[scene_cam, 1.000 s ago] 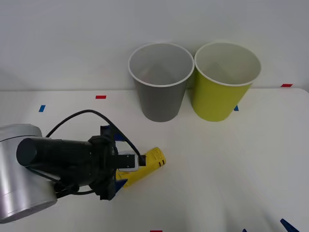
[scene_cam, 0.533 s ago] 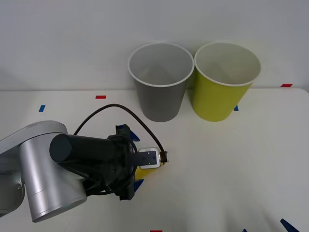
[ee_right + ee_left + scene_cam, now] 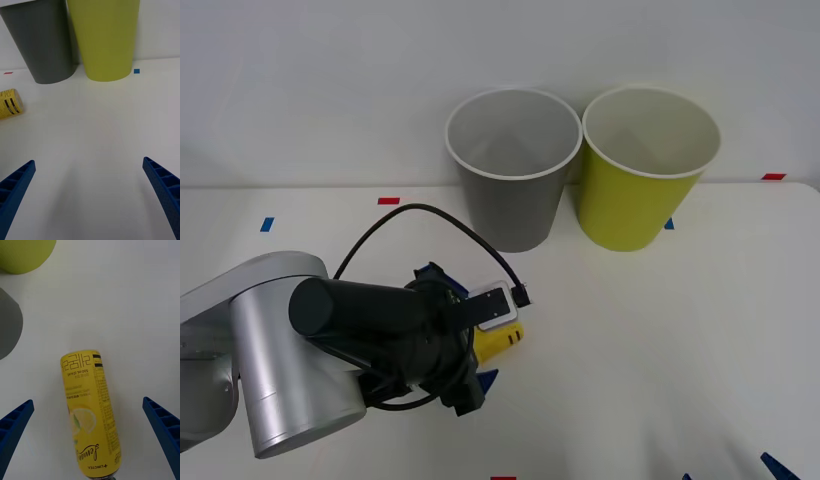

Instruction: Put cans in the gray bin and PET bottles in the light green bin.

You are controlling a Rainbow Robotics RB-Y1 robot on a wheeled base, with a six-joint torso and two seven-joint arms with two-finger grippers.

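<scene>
Nearby, gray bin (image 3: 513, 170) touches light green bin (image 3: 647, 167).

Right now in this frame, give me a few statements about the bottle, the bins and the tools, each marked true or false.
1. The yellow bottle lies on its side on the table. True.
2. The left tool is shut on the bottle. False: its fingers are spread wide, with the bottle between them untouched.
3. The gray bin stands to the left of the light green bin in the front view. True.
4. The bottle is inside the light green bin. False: it is on the table, apart from both bins.
5. The right tool is open over bare table. True.
</scene>
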